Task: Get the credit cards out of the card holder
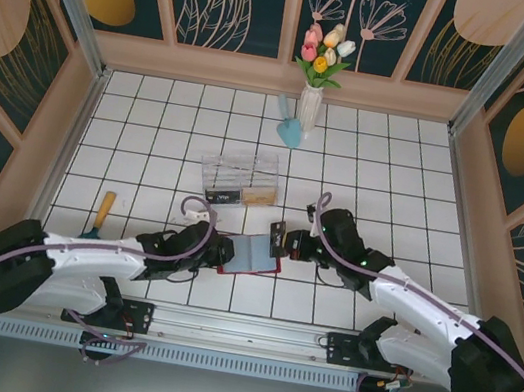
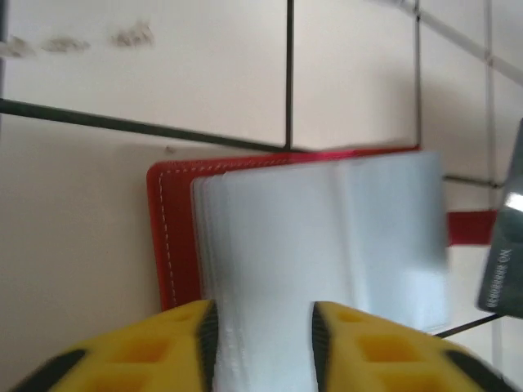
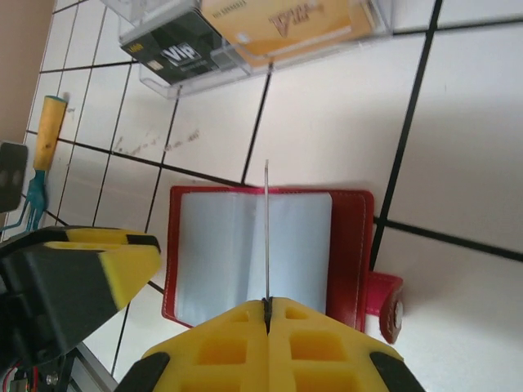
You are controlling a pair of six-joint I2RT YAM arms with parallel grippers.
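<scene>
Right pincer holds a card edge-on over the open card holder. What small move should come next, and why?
Probably lift the right pincer and swing toward the clear plastic box: its card appears already free of the card holder, and that box holds other cards.

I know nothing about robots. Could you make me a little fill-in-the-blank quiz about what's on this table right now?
1. The card holder lies ___ on the tiles, pockets facing up.
2. The right gripper is pinched shut on a thin ___, seen edge-on.
3. The clear box holds a black card and an ___ one.
4. The vase by the back wall holds ___.
Missing words: open; card; orange; flowers.
</scene>
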